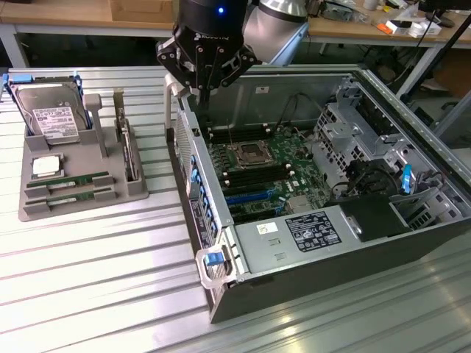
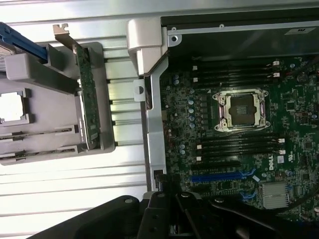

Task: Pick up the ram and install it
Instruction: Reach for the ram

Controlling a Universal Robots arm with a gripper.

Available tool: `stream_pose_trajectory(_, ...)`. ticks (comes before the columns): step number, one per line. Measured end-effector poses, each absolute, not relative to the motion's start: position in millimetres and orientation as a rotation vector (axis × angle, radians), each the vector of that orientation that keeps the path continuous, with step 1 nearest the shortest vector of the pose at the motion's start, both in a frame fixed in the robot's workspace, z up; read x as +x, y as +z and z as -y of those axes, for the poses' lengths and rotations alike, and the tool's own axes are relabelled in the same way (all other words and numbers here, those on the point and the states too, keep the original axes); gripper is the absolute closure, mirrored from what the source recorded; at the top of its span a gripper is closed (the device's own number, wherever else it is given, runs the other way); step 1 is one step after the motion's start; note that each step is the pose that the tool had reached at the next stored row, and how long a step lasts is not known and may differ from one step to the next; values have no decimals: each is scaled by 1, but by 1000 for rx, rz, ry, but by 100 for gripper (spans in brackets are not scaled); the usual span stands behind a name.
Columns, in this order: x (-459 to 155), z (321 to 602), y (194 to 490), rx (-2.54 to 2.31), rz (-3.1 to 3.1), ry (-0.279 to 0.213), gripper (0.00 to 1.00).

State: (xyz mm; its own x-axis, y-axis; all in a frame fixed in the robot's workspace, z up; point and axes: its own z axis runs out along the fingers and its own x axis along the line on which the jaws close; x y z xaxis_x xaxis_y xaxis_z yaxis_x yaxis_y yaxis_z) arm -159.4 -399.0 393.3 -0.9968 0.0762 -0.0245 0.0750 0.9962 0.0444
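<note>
My gripper [image 1: 207, 87] is hanging at the top centre of the exterior frame, right above the upper-left corner of the open PC case [image 1: 309, 283]. It's closed and hasn't got hold of anything. Both ram sticks [image 1: 70, 181] are standing on edge in the grey tray [image 1: 81, 208] at mid left. They're just below the CPU chip [image 1: 45, 165], well apart from the motherboard [image 1: 257, 173].

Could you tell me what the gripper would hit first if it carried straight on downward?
The gripper would probably meet the computer case's metal wall, or the motherboard just inside it; depth is unclear.
</note>
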Motion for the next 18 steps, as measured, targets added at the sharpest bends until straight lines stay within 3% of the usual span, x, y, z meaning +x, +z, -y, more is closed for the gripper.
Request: stream_pose_trajectory(18, -179, 399, 393, 118, -3112, 68, 89)
